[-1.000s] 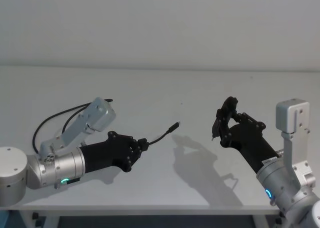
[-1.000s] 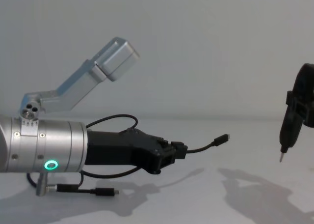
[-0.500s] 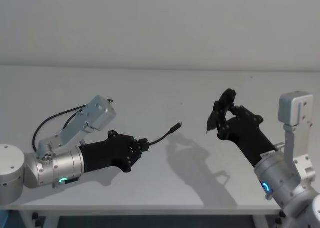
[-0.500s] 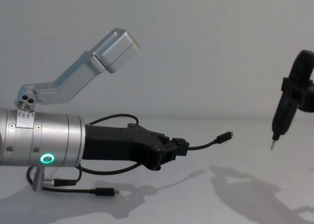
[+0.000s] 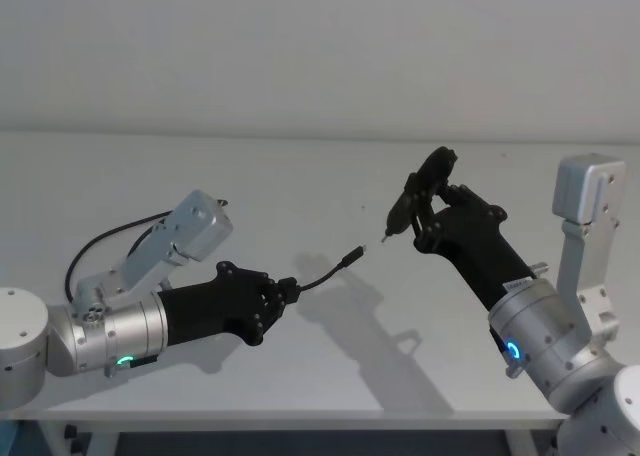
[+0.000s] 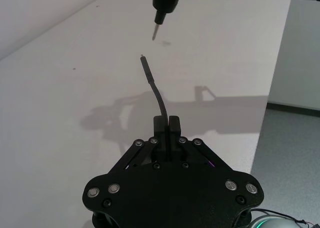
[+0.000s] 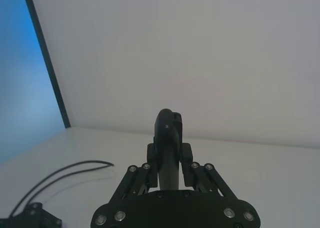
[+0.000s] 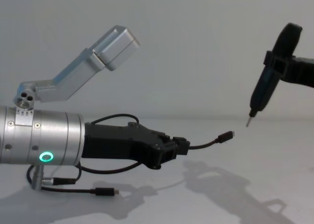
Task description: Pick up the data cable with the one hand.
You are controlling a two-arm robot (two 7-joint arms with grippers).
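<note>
My left gripper (image 5: 288, 289), black on a silver wrist with a green ring, is shut on the data cable (image 5: 327, 272) above the table. A short length juts out past the fingers and ends in a silver-tipped plug (image 8: 226, 135). The left wrist view shows the left gripper (image 6: 166, 122) pinching the cord (image 6: 156, 92). The cable's other plug (image 8: 105, 191) lies on the table under the arm. My right gripper (image 5: 427, 204) is shut on a black pointed tool (image 8: 264, 89), whose metal tip hangs close above and beyond the free plug.
The white table (image 5: 430, 166) reaches back to a plain wall, and its front edge (image 5: 300, 414) runs below both arms. The cable's slack loops (image 5: 98, 242) behind the left arm. A dark upright edge (image 7: 47, 63) stands at the side in the right wrist view.
The right arm has swung left and upward, bringing the tool tip near the cable's free plug. The left gripper keeps its hold and has barely moved.
</note>
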